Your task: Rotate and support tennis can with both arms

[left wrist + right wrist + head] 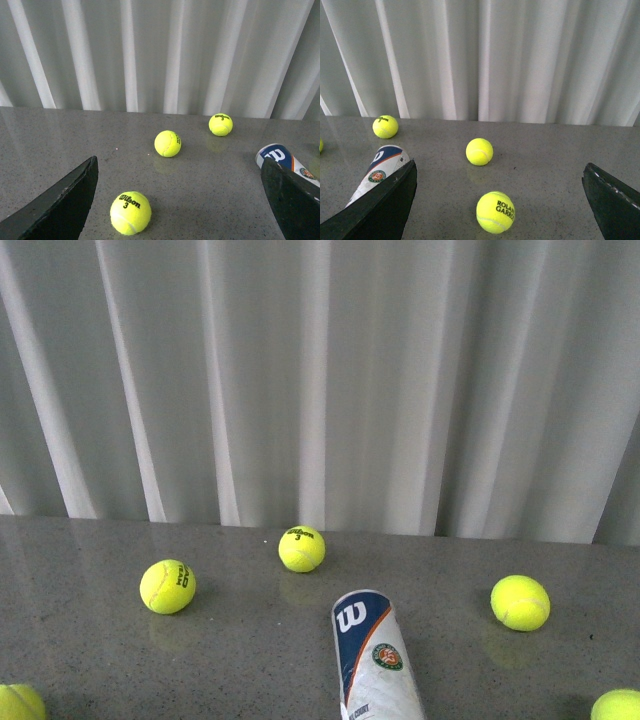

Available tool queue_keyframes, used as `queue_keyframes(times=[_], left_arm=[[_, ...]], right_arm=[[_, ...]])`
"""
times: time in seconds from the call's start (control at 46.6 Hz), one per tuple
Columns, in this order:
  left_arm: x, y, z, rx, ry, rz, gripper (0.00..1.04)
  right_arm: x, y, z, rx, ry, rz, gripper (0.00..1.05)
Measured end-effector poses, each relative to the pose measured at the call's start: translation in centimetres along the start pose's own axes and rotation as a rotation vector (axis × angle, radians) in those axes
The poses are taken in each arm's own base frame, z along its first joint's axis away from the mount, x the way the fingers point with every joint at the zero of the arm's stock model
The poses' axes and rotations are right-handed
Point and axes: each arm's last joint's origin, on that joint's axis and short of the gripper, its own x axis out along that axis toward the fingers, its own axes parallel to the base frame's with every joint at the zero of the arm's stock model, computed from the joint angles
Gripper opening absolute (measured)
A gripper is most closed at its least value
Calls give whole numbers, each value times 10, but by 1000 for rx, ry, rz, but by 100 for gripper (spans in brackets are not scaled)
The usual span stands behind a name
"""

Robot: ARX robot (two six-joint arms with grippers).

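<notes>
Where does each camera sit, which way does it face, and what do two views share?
Front: on the body, facing the curtain across the table; tennis can lying, no arm shows.
Left wrist: facing the curtain too; open left gripper at the edges.
Right wrist: likewise, open right gripper.
Shared: tennis can in all three.

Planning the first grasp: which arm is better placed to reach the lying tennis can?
Right, narrowly. The tall clear plastic tennis can with blue-and-white label lies flat, slightly right of centre in the front view. Both arms' jaws are open; the can shows larger beside the right arm's.
</notes>
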Motion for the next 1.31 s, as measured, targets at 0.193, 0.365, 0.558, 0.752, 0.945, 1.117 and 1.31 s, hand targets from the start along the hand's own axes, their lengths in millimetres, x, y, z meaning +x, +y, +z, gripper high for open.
queue_keyframes(times=[0.193, 0.365, 0.558, 0.752, 0.945, 1.117, 1.31], left_arm=[[0, 0, 0, 0, 0, 0, 98], [0, 0, 0, 0, 0, 0, 98], [0, 0, 0, 0, 0, 0, 98], [0, 0, 0, 0, 0, 0, 98], [0, 0, 0, 0, 0, 0, 98], [0, 0, 0, 0, 0, 0, 98], [0, 0, 0, 0, 0, 0, 98]], right_arm=[[0, 0, 0, 0, 0, 0, 98], [0, 0, 0, 0, 0, 0, 98], [0, 0, 0, 0, 0, 0, 98], [0, 0, 0, 0, 0, 0, 98], [0, 0, 0, 0, 0, 0, 98], [0, 0, 0, 0, 0, 0, 98], [0, 0, -1, 17, 35, 20, 98]])
